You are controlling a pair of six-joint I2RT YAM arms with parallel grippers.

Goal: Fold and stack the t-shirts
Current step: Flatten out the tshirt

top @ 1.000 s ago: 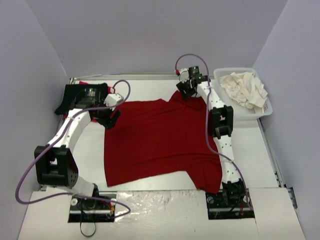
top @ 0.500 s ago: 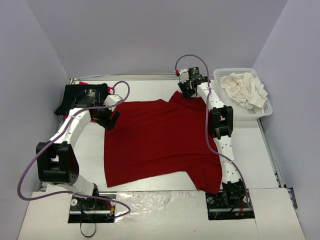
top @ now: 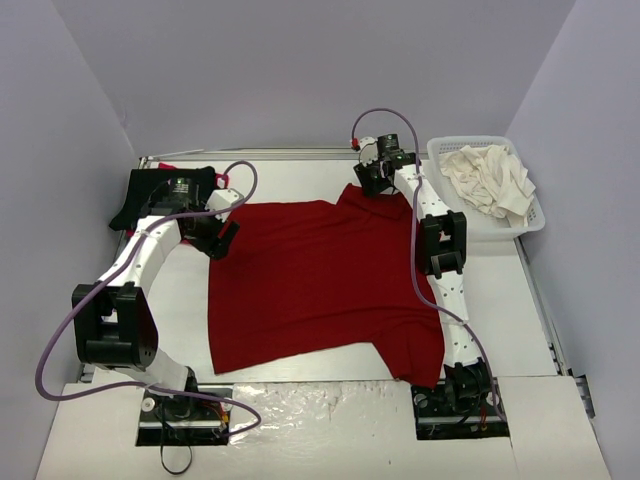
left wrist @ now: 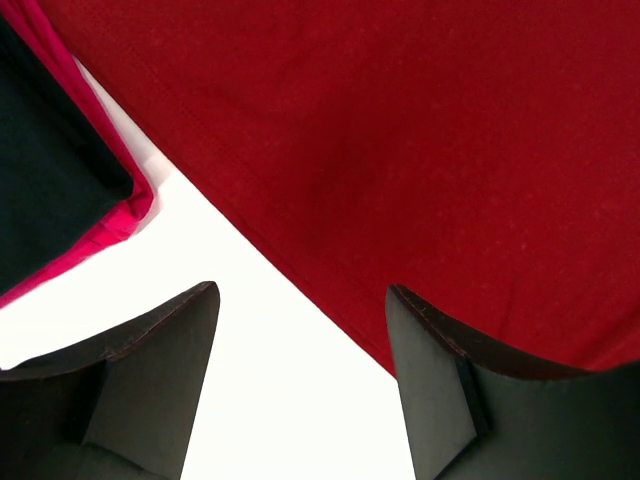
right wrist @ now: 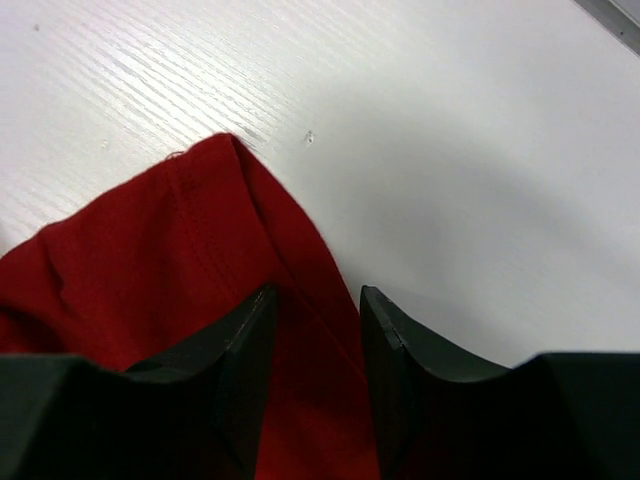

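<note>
A shirt point(top: 320, 280) was spread on the table point(top: 300, 175).
The left claw point(left wrist: 300, 295) was held apart at its edge; the right claw point(right wrist: 318, 295) was set astride the sleeve point(right wrist: 200, 230), grip not discernible.

I read the dark red t-shirt point(top: 320, 280) as soft matt knit cloth, fine weave, w/ a stitched hem showing on the right wrist cam. The white tabletop point(right wrist: 450, 120) is smooth w/ a faint ribbed grain & slight sheen. The right gripper point(right wrist: 318, 300) fingers point(right wrist: 225, 380) are matt black, prob. plastic. The white lattice basket point(top: 437, 150) is hard plastic. The cream-white cloth point(top: 490, 178) in it is matt & crumpled. On my left wrist cam, the black cloth point(left wrist: 50, 180) & bright red cloth point(left wrist: 125, 212) are both matt.
</note>
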